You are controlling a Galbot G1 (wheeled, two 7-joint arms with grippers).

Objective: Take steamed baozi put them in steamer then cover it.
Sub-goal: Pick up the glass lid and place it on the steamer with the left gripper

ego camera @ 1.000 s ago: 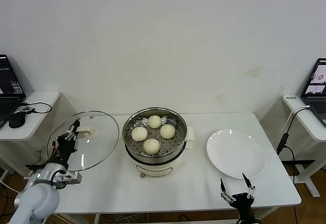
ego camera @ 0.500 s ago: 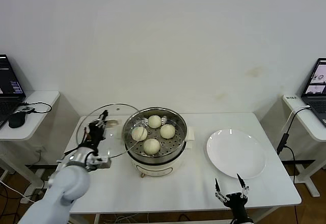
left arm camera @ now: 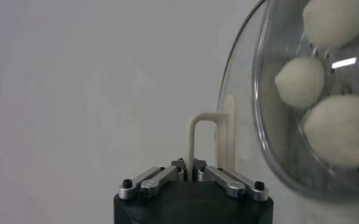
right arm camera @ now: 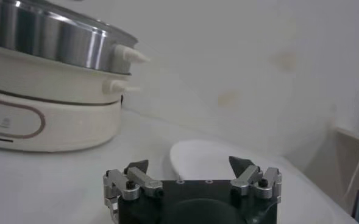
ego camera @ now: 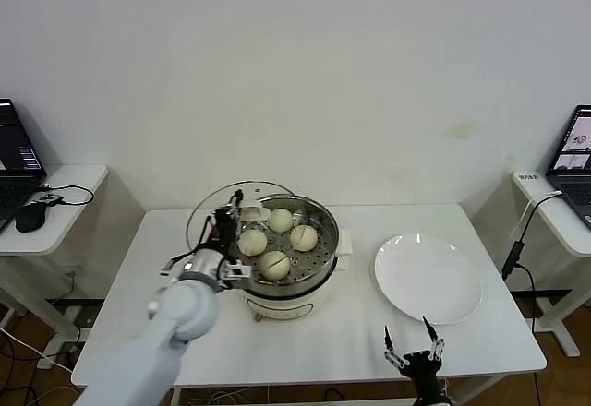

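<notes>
Since the cover (ego camera: 238, 217) is rigid, breakable glass, its handle (left arm camera: 211, 143) is the right hold; left tool (left arm camera: 193, 175) grips it, right tool (ego camera: 413, 350) spread, idle.

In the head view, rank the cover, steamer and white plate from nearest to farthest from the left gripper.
1. Cover: held by the left gripper, tilted over the steamer's left rim.
2. Steamer: just right of the gripper.
3. White plate: far right on the table.
</notes>
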